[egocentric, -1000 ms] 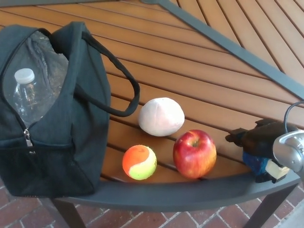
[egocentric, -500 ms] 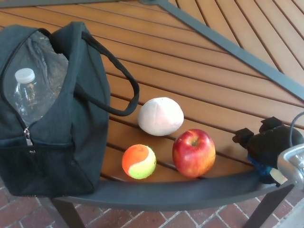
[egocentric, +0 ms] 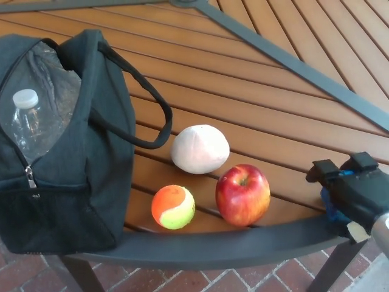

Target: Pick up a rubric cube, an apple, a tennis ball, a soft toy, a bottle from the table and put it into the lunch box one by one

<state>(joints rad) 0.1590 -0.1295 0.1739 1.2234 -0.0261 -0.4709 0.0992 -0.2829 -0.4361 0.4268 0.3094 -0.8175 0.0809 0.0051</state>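
Note:
My right hand (egocentric: pixel 355 191) is at the table's right front edge, its black fingers (egocentric: pixel 325 171) curled over a blue rubik cube (egocentric: pixel 333 205) with one cream face, so most of the cube is hidden. A red apple (egocentric: pixel 242 194) stands left of the hand, clear of it. An orange and yellow tennis ball (egocentric: pixel 173 207) lies left of the apple. Behind them rests a white soft toy (egocentric: pixel 199 149). The dark lunch box bag (egocentric: pixel 91 182) stands open at the left, holding a clear bottle (egocentric: pixel 30 121) with a white cap. My left hand does not show.
The slatted wooden table (egocentric: pixel 243 91) has a grey metal rim (egocentric: pixel 213 246) along its front edge and a grey bar running diagonally at the back right. The bag's strap (egocentric: pixel 155 115) loops out toward the soft toy. Brick floor shows below the rim.
The whole picture has shifted a little to the left. My right hand has slid right and down in the frame, staying over the cube, and the silver wrist has mostly left view.

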